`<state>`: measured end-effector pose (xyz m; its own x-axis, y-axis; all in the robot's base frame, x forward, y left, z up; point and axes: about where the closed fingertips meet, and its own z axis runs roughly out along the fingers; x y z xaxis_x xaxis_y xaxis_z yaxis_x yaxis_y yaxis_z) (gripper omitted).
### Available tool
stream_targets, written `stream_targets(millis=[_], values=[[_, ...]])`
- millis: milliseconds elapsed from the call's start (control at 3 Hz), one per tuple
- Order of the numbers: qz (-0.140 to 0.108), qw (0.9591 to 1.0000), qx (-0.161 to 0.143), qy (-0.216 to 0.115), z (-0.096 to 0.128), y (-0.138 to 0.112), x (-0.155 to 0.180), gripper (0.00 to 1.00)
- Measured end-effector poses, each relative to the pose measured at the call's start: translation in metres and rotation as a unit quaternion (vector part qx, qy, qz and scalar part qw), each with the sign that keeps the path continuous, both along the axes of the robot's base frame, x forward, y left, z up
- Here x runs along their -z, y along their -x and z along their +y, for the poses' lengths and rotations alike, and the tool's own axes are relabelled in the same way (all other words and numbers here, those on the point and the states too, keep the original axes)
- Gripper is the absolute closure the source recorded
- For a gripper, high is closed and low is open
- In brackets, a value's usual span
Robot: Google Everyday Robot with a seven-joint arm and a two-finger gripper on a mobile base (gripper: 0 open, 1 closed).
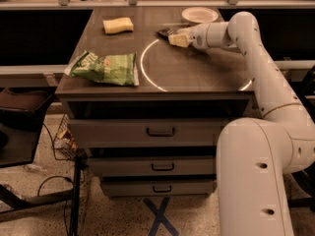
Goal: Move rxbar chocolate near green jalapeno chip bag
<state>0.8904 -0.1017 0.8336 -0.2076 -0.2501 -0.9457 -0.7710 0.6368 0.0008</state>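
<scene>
The green jalapeno chip bag [105, 68] lies crinkled at the front left of the brown table top [197, 75]. The rxbar chocolate [165, 32] is a small dark bar at the back middle of the table; only its left end shows, right at my gripper's tips. My gripper [176, 38] reaches in from the right, low over the table, with its pale fingertips at the bar. My white arm [256, 68] stretches along the table's right side.
A yellow sponge [118, 25] lies at the back left. A white bowl [199, 15] stands at the back, just behind my gripper. A pale arc [145, 68] marks the table's middle. Drawers [161, 131] sit below the top, and a rail runs behind the table.
</scene>
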Motion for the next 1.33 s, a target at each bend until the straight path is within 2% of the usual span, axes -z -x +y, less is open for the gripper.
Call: stream_targets(millis=[1333], values=[[0.0,1.0,0.0,0.0,-0.0001,0.0,-0.0002,1.0]])
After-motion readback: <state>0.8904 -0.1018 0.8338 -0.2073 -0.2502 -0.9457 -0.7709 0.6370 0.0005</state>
